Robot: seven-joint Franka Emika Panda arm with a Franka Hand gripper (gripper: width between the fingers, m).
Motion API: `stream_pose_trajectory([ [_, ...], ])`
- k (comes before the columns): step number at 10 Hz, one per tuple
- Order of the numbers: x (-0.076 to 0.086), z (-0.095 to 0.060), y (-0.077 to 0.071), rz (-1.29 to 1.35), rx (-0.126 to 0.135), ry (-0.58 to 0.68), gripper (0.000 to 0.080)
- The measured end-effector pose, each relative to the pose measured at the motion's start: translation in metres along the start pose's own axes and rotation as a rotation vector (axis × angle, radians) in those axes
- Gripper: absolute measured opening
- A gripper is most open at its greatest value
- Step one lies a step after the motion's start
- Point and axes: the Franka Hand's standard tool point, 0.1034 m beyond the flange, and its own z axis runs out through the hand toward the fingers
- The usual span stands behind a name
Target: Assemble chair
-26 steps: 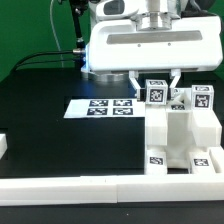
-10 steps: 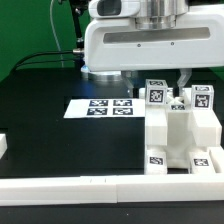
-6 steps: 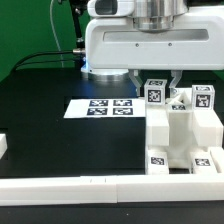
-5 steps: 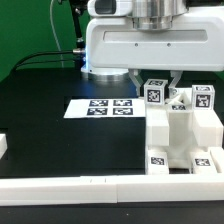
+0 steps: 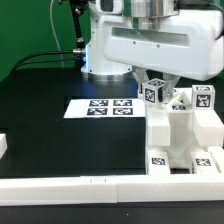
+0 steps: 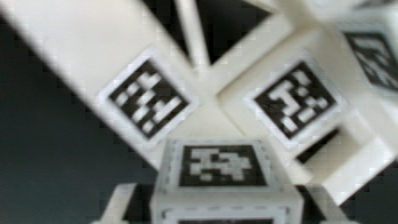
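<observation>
The partly built chair (image 5: pixel 182 135) of chunky white tagged pieces stands at the exterior view's right, on the black table. My gripper (image 5: pixel 155 86) hangs over its top rear corner, shut on a small white tagged chair piece (image 5: pixel 153 93) that sits turned between the fingers. In the wrist view the gripper (image 6: pixel 222 203) holds that piece (image 6: pixel 222 165) tight between both fingers (image 6: pixel 118 205), with two tagged faces of the chair (image 6: pixel 150 95) just beyond it. Whether the piece touches the chair cannot be told.
The marker board (image 5: pixel 100 106) lies flat on the table left of the chair. A white rail (image 5: pixel 90 186) runs along the table's front edge. A small white block (image 5: pixel 3 146) sits at the far left edge. Black cables hang at the back.
The gripper head has turned and still points down. The tagged piece between the fingers has turned with it and stays over the chair's top corner.
</observation>
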Motion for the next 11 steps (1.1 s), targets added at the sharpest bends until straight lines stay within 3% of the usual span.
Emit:
stream_pose_trajectory([
  [2,0.001,0.000,-0.003,0.338,0.032,0.024,0.0265],
  [5,0.000,0.000,-0.003,0.283,0.029,0.025,0.0287],
  [6,-0.002,-0.001,-0.004,0.136,0.020,0.028,0.0460],
  [7,-0.004,-0.001,-0.005,-0.054,0.016,0.031,0.0460],
  [8,-0.007,0.000,-0.006,-0.184,0.009,0.031,0.0609],
  [11,-0.009,0.001,-0.005,-0.374,-0.004,0.034,0.0648],
])
